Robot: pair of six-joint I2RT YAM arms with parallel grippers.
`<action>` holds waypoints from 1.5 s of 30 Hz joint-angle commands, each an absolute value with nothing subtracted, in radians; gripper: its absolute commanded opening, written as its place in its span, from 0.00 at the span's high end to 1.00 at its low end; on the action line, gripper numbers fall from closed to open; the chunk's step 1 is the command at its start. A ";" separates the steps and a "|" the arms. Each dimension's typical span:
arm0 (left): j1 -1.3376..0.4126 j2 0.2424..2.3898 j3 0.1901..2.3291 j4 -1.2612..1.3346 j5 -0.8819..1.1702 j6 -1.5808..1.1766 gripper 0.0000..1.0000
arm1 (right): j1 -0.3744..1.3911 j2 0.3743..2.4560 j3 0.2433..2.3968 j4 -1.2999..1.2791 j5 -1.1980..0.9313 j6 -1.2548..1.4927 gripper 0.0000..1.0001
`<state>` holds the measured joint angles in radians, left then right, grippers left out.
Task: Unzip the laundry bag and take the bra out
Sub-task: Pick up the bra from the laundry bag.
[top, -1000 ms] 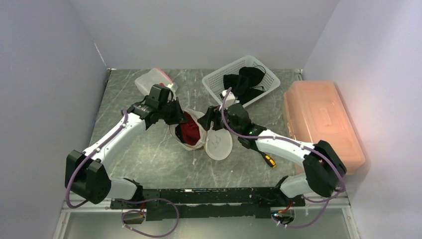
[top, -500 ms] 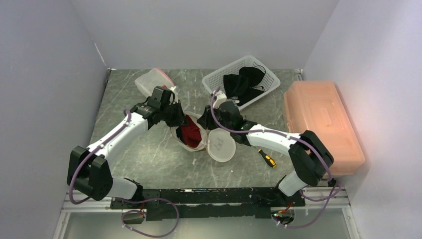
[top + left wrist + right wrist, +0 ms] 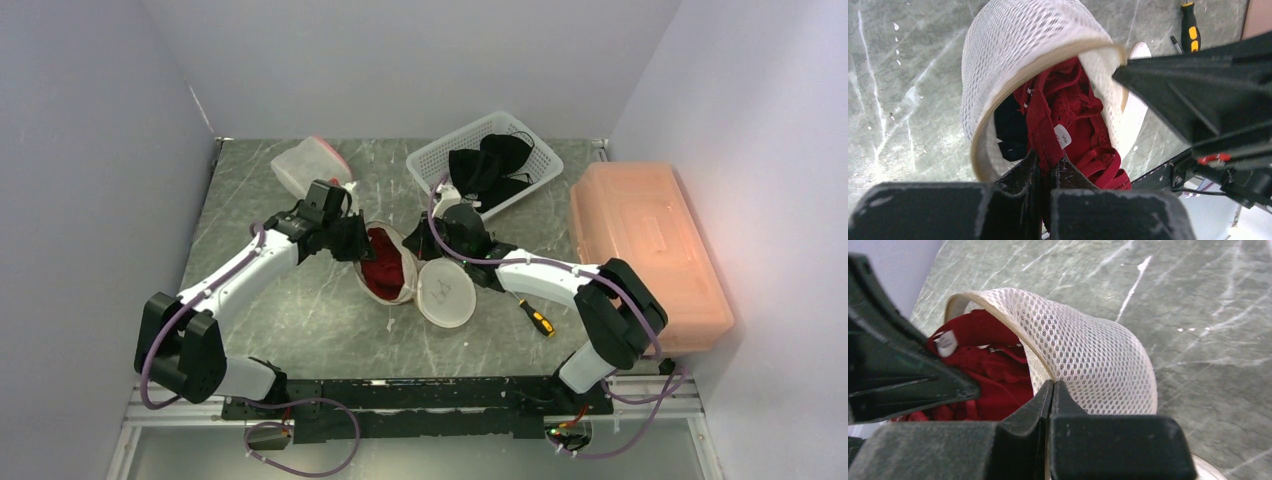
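Pinched tight in the left gripper point(image 3: 1044, 172): band of the red bra point(image 3: 1073, 115), inside the mesh laundry bag point(image 3: 1088, 355) near the middle of the tabletop point(image 3: 300, 300); clamped flat in the right gripper point(image 3: 1050, 395): the bag's rim. Probably soft, light, prone to snagging on mesh; best drawn out slowly by the band.

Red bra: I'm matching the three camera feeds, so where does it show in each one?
Top external: the red bra is mid-table, inside the open laundry bag.
Left wrist: centre of the picture, spilling from the bag's mouth; the left gripper is shut on its strap.
Right wrist: left of centre, behind the rim that the right gripper pinches.
Shared landmark: the bag's cream rim.
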<state>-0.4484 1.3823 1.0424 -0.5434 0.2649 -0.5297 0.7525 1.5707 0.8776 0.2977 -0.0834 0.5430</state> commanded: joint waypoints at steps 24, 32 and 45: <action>-0.451 1.107 1.029 -0.353 0.340 -0.470 0.97 | 0.662 1.293 0.897 0.186 -0.037 0.604 0.19; -0.451 1.066 1.013 -0.236 0.325 -0.522 0.97 | 0.564 1.086 0.780 0.232 -0.225 0.757 0.13; -0.451 1.129 0.865 0.391 0.472 -0.853 0.97 | 0.417 1.018 0.585 0.727 -0.615 1.191 0.00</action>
<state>-0.4484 1.0771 0.8787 0.1352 0.3805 -0.7136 0.4206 1.0172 0.5644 0.5098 -0.4992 1.0649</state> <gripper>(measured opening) 0.074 0.997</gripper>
